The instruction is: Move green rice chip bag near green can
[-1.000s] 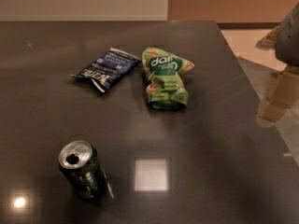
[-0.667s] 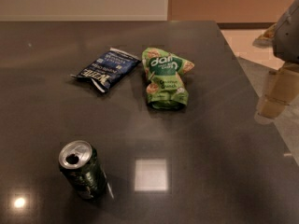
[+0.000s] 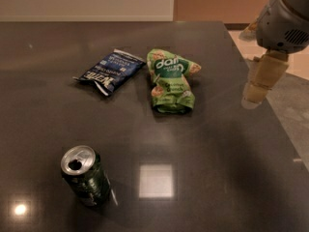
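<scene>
The green rice chip bag [image 3: 172, 81] lies crumpled on the dark table, a little right of centre at the back. The green can [image 3: 86, 176] stands upright near the front left, its silver top opened. My gripper [image 3: 256, 92] hangs above the table's right edge, well to the right of the bag and at about its level. It holds nothing that I can see. The bag and the can are far apart.
A dark blue snack bag [image 3: 110, 71] lies just left of the green bag. The dark glossy table [image 3: 212, 168] ends at a right edge close under the gripper, with lighter floor [image 3: 292, 88] beyond. A bright light reflection sits on the table near the can.
My gripper has moved a little to the left, closer to the table's right edge. The bags and the can have not moved.
</scene>
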You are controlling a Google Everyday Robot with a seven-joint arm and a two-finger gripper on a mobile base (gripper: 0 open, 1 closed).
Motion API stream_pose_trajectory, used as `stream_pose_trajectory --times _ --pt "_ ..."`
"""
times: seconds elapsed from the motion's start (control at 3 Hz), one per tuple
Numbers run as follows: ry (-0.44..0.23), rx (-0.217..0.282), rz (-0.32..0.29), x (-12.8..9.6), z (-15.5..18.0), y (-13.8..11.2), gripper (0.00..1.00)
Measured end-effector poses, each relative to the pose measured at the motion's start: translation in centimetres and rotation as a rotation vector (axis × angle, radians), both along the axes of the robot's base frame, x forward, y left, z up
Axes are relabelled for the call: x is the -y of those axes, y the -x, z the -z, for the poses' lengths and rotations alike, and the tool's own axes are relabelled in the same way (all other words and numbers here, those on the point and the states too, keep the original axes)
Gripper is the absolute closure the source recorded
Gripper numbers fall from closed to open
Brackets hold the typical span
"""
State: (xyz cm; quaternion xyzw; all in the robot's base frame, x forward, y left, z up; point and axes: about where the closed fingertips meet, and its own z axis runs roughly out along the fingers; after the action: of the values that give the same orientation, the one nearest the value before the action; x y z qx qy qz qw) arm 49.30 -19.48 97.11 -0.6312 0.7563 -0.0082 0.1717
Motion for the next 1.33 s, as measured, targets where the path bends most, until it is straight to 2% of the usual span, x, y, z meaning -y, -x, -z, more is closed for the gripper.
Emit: stream_pose_trajectory --times 0.33,0.67,1.0,1.33 --pt "-0.063 -0.012 0.033 -2.1 0.5 -3.0 0.0" --pt "-0.123 -0.035 0.107 -4.6 1.1 -5.0 0.0" --pt "-0.169 -0.057 0.208 -7.4 1.9 -6.6 0.0" --pt "-0.165 -0.059 0.302 -9.8 3.2 -8.0 0.0"
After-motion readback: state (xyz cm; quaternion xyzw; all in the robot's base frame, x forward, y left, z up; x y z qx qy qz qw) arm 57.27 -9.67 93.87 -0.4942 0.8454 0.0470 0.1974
